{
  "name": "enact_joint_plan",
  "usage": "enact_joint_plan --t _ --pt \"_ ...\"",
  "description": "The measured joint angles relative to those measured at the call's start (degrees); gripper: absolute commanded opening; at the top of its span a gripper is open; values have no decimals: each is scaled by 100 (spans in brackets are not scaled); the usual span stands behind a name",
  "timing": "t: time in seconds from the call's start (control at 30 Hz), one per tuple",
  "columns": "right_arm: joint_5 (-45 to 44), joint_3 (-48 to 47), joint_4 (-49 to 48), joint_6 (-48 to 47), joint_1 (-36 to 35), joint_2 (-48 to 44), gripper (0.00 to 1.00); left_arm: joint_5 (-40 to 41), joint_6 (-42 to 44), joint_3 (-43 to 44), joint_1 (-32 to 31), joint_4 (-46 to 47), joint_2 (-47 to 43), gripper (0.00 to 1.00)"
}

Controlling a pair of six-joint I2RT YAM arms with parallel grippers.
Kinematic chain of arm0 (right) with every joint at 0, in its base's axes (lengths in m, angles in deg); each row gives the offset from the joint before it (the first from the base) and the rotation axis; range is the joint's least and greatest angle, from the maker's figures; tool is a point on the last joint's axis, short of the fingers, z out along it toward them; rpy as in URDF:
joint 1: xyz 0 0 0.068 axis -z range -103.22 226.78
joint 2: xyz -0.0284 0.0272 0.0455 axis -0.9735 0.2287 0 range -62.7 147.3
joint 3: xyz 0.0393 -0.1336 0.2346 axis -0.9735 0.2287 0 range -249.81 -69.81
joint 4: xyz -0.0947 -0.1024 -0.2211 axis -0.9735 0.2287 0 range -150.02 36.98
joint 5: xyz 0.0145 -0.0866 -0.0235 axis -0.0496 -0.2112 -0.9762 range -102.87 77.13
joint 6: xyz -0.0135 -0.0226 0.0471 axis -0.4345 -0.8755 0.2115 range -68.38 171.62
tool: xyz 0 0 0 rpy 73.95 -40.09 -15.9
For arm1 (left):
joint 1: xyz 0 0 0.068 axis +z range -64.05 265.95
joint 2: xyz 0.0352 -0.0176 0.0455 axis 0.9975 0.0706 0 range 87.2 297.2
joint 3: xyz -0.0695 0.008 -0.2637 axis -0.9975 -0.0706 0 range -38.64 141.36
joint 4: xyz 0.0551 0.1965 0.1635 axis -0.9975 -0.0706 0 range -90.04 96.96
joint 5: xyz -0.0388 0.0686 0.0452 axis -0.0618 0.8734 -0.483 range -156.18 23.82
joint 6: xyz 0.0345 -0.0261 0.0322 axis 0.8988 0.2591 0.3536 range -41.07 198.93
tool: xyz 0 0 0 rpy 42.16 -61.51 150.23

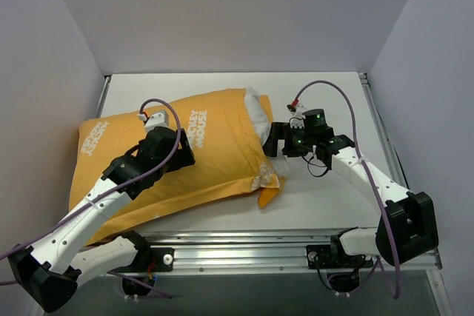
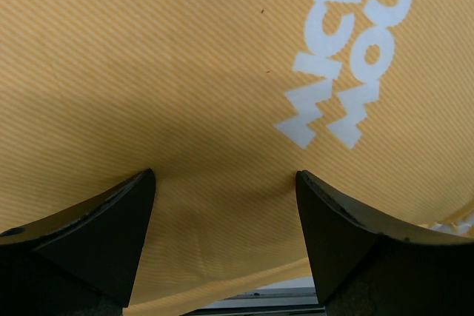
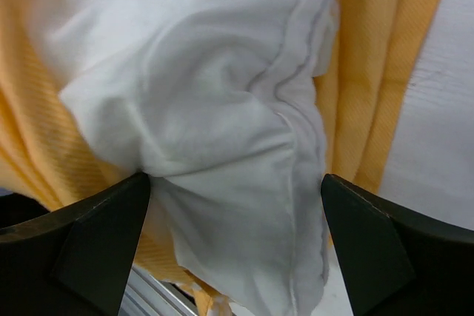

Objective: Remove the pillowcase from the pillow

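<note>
The orange pillowcase (image 1: 215,160) lies on the table (image 1: 326,197) with the white pillow (image 1: 257,112) inside it. Only one end pokes out, on the right. The left gripper (image 2: 224,175) has its fingers spread wide, tips on the orange cloth. The right gripper (image 3: 233,179) is wide too, and the pillow's bunched white end sits between its fingers.

Most of the pillow (image 1: 259,112) is concealed inside the pillowcase (image 1: 222,160). In the left wrist view, the white lettering (image 2: 304,127) is cropped by the top edge.
</note>
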Motion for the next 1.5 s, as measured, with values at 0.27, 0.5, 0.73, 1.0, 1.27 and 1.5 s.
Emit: enact_joint_plan --t 0.27,0.5,0.73,1.0,1.27,1.5 --pt "1019 59 -789 -122 -330 81 95 -109 339 -229 291 555 297 85" --pt "883 619 -1502 -9 -1145 396 20 -168 1121 433 494 892 1679 85" --pt "173 1434 -1928 715 -1746 -715 0 -713 1646 1707 507 1631 2914 85" --pt "-501 1104 -1222 964 -1987 -953 0 -1373 1506 2031 483 2291 2756 87" --pt "-997 129 -706 857 -2063 -280 0 -1416 195 533 468 1637 452 83" --pt "-1172 -17 -503 809 -2094 -221 0 -1631 -1152 -1231 428 1622 -269 78"
